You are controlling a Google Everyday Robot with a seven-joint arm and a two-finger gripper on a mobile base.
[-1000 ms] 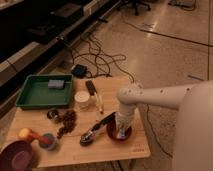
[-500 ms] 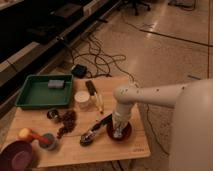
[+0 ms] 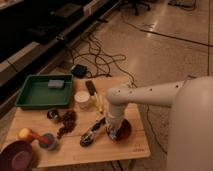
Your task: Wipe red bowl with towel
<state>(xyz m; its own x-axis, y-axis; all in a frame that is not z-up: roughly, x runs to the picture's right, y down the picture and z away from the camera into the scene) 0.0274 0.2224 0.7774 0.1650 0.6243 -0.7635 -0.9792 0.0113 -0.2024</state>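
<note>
While reaching straight down, the gripper [image 3: 113,131] is sitting clenched inside the red bowl [image 3: 121,130] directly beneath it; towel hidden.

Smooth white rounded arm [image 3: 150,94] ends in a darker gripper [image 3: 112,131] over the table.

Dim, warm amber light throughout; the whole view is soft and blurred. The gripper [image 3: 113,131] casts faint shadow near the table's [image 3: 120,150] front right corner; the floor [image 3: 165,45] shows mild sheen.

claw [image 3: 113,131] partly hides red bowl [image 3: 123,129] — towel unseen.
</note>
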